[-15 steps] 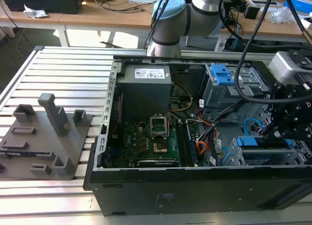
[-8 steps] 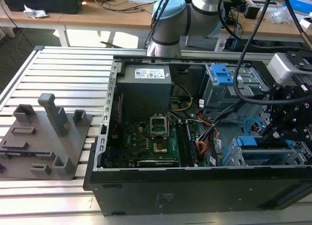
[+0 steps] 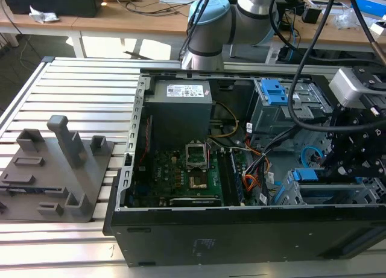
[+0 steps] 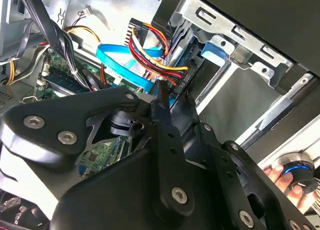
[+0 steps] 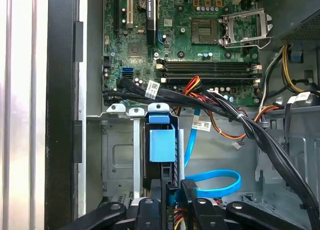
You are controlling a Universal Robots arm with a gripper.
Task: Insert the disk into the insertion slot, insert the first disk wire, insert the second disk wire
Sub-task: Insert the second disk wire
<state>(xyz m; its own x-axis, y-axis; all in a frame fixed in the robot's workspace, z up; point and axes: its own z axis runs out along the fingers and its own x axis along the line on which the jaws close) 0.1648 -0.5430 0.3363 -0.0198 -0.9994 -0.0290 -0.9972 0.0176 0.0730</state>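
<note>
First wrist view: end effector (image 5: 172, 202) at the drive bay, black fingers (image 5: 192, 210) open at a dark plug with red, yellow and black wires (image 5: 176, 221) against the edge of the disk (image 5: 162, 145), which sits upright in the insertion slot (image 5: 120, 155) in its blue carrier. Second disk wire (image 5: 215, 182), flat blue, loops just beside the fingers, its end near the disk.

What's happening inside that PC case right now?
The arm's gripper is down in the open computer case, at the end of the disk that already sits in the insertion slot. It is at the red-yellow-black wire plug there. The second disk wire, the flat blue cable, loops loose beside it.
</note>
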